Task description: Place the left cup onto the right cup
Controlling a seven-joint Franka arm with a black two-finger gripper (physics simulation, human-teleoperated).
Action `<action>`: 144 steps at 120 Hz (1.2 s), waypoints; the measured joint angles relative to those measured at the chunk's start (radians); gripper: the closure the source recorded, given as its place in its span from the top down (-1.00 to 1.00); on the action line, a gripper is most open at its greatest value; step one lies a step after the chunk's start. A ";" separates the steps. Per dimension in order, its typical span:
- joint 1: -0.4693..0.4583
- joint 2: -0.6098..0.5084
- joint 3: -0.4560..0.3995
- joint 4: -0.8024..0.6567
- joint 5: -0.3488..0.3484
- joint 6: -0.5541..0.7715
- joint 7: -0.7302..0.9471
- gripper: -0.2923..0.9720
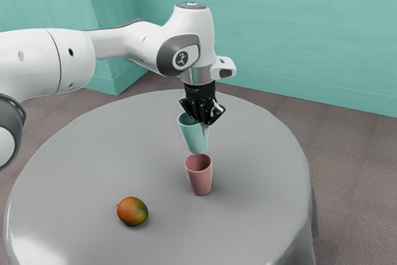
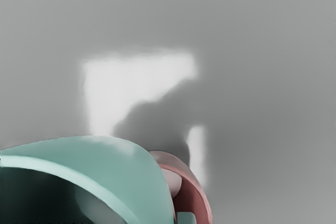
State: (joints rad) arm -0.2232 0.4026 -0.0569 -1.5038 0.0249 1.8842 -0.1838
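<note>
In the exterior view the white robot arm comes in from the exterior view's left and bends down over the middle of the round grey table. Its black two-finger end effector is clamped on the rim of the smooth, handleless teal cup, with one finger on each side of the cup wall. This cup hangs in the air off the table, its mouth up and its body tilted a little. Its base is just above the open mouth of the tapered pink cup, and a narrow gap shows between them. The pink cup stands upright on the table, directly beneath the held one. A red and green mango lies on the table toward the exterior view's lower left, well apart from both cups.

In the wrist view the teal cup sits close under the hand, its dark inside showing. The rim of the pink cup curves out from behind it, against the grey table
</note>
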 joint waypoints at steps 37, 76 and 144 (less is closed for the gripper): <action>-0.022 -0.052 0.000 -0.087 -0.002 0.034 -0.049 -0.70; -0.033 -0.078 0.000 -0.128 -0.005 0.059 -0.088 -0.70; -0.036 -0.091 0.000 -0.179 -0.019 0.088 -0.129 -0.70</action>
State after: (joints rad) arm -0.2591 0.3121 -0.0570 -1.6832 0.0061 1.9726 -0.3133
